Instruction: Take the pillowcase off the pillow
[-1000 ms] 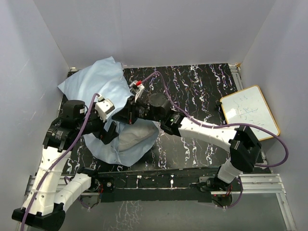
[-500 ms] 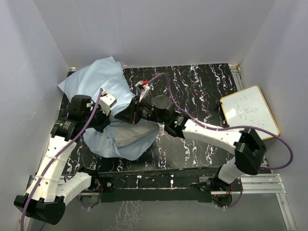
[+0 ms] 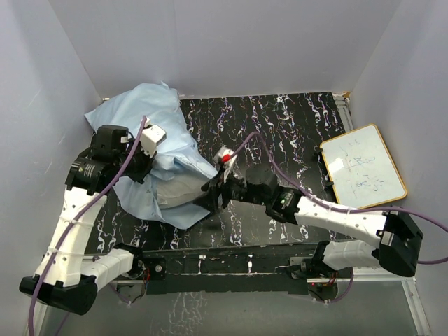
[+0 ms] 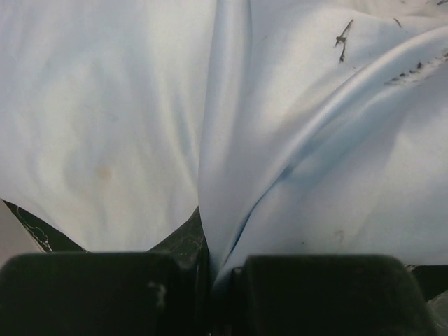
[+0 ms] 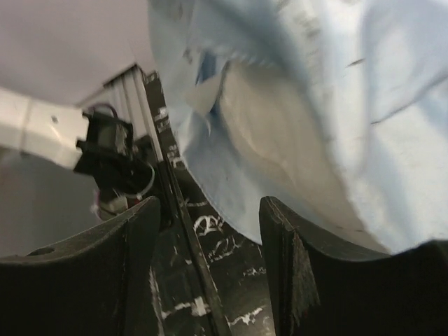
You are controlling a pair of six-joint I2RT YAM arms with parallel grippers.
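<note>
Pillowcase (image 3: 162,133), top view: a pale blue, faintly shiny sack, thin and creased, heaped toward 9–10 o'clock on the black, white-veined table (image 3: 294,126). At the heap's 5 o'clock end the mouth gapes, and a grey-white patch of pillow (image 3: 185,189) shows inside. The left gripper (image 3: 142,166) sits on the blue cloth at the heap's 9 o'clock side; how its jaws stand cannot be told from here. The right gripper (image 3: 211,198) hangs well above the table at the heap's 4 o'clock edge, just beside the mouth. A wood-framed whiteboard (image 3: 362,166) rests at 3 o'clock, well apart.

Left wrist view: the smooth blue pillowcase (image 4: 315,140) fills the frame, its soft rounded folds converging at 6 o'clock. The left gripper (image 4: 210,280) is clenched on one ridge of it. The black pads (image 4: 84,294) nearly meet, with only the thin fold between them.

Right wrist view: the pillowcase (image 5: 392,119) hangs from 12 to 3 o'clock with a wrinkled hem, and the matte off-white pillow (image 5: 280,140) bulges from the opening. The right gripper (image 5: 210,273) is spread wide, and only table shows between its black fingers (image 5: 136,266). The 5 o'clock finger lies close under the blue hem; whether it touches is unclear.
</note>
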